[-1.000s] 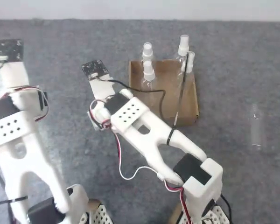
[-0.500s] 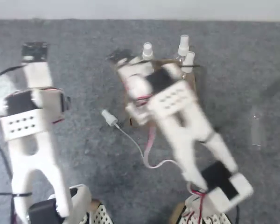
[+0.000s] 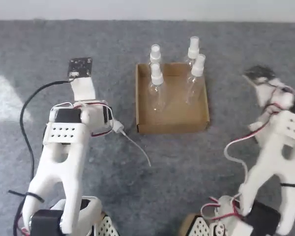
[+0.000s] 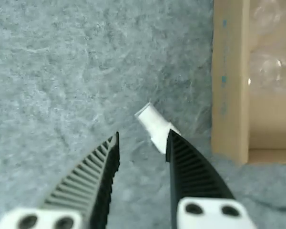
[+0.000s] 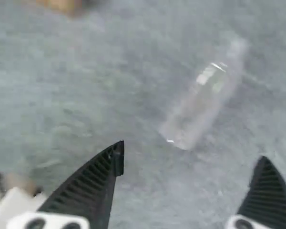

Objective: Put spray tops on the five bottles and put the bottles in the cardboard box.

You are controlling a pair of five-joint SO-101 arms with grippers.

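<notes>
White arms [image 3: 64,147], black ribbed fingers [image 4: 193,167], red-white cables [image 3: 234,151]

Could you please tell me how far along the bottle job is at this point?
Done: four capped bottles stand in the cardboard box. In hand: the part-open left end effector is poised at the loose spray top beside the box; the open right end effector hovers over the uncapped fifth bottle. Left: capping and boxing it.

Four clear plastic bottles [image 3: 157,92], each capped with a white sprayer, stand upright at the shallow brown cardboard box [image 3: 172,129]. A loose white spray top [image 4: 155,126] lies just beside the box. A fifth clear bottle [image 5: 202,107] lies on its side on the grey tabletop.
</notes>
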